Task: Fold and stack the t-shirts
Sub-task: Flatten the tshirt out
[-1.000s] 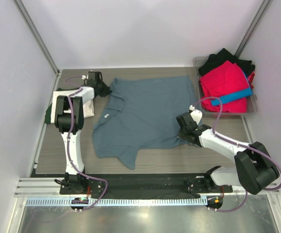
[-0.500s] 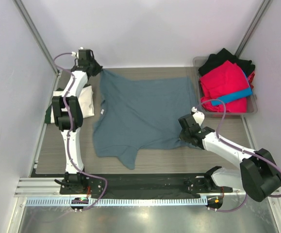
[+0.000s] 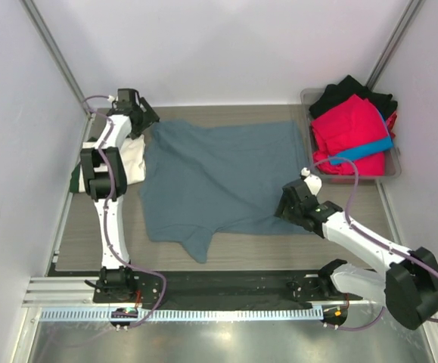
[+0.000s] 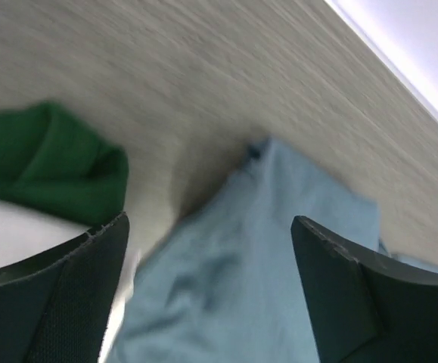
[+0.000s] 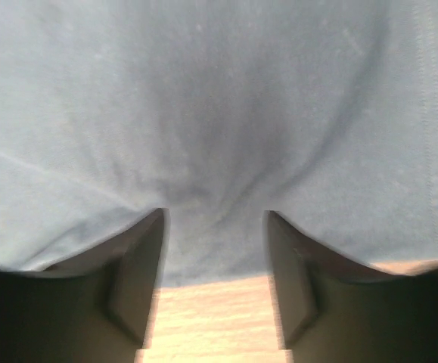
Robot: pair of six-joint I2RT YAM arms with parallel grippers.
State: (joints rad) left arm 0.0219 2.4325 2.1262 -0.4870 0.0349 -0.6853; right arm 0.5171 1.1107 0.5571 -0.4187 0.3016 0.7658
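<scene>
A slate blue-grey t-shirt [image 3: 219,178] lies spread flat across the middle of the table. My left gripper [image 3: 144,121] hovers open over its far left corner. The left wrist view shows the left gripper [image 4: 209,221] with jaws wide and the blue-grey cloth [image 4: 264,249] loose beneath them. My right gripper [image 3: 283,208] is at the shirt's near right hem. In the right wrist view the right gripper [image 5: 215,213] is open, straddling the hem [image 5: 211,257] without pinching it. A folded cream-white shirt [image 3: 132,159] rests on a dark green one [image 4: 45,159] at the left edge.
A grey bin [image 3: 389,172] at the back right holds a red shirt [image 3: 351,128], a black one [image 3: 351,91] and a bright blue one [image 3: 362,147]. White walls enclose the table on three sides. Bare wood [image 5: 219,318] shows in front of the shirt.
The left gripper pulled the shirt's far left corner out toward the back left, then opened and dropped it flat. The right gripper let go of the near right hem.
</scene>
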